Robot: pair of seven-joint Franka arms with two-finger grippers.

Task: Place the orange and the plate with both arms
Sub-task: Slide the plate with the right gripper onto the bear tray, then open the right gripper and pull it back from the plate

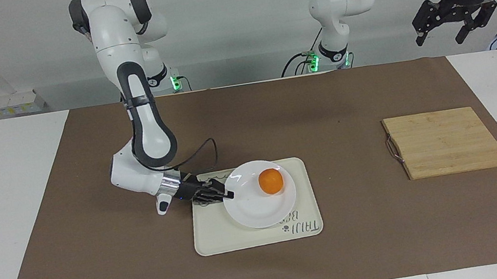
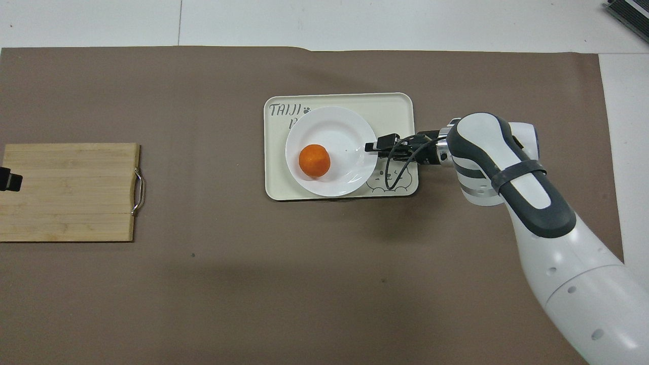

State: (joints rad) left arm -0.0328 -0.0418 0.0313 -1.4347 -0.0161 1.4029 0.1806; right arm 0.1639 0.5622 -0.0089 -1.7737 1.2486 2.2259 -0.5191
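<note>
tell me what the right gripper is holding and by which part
It cannot be told: the right gripper is at the plate's rim toward the right arm's end.

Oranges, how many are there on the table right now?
1. The orange sits on the white plate, which is on the cream tray. Nothing in either view suggests another is hidden.

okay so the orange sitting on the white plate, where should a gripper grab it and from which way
Probably from straight above, fingers closing across the widest part of the orange. It is round and sits free on the shallow plate, its top and sides bare. A sideways approach would meet the plate's rim and the right gripper at its edge.
</note>
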